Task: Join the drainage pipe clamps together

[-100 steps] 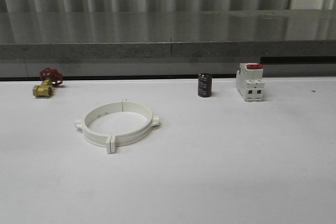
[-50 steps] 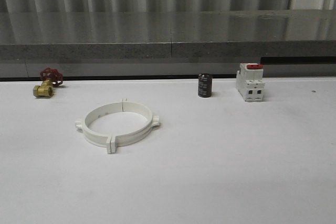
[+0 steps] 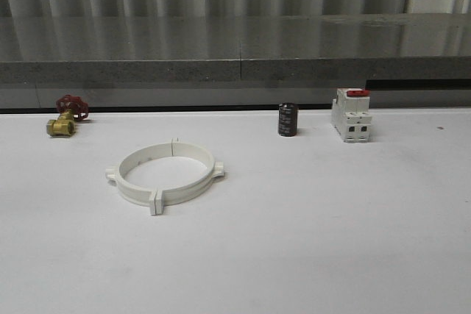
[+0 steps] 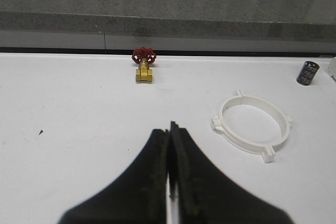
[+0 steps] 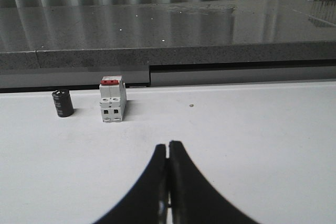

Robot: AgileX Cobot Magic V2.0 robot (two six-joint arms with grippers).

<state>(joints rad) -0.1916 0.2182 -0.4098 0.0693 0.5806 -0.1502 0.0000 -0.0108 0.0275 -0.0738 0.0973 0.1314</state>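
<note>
Two white plastic pipe clamps (image 3: pixel 163 174), each a half-ring band, sit joined as one wide flat ring lying flat on the white table, left of centre in the front view. Small square tabs stick out at the left, right, front and back. Seams at front and back tabs. Nothing touching it. Left wrist view shows same ring (image 4: pixel 253 127), closed, hollow middle.

No visible change across the front-view frames. The clamp ring (image 3: pixel 163 174) on the table (image 3: pixel 309 240) sits at the same spot and same orientation as 1.0 s and 0.5 s ago. Nothing has entered or left that view. The tiny shift of the black cylinder (image 3: pixel 288 120) and the white switch (image 3: pixel 351 114) is within pixel noise, so I can't call it motion.
</note>
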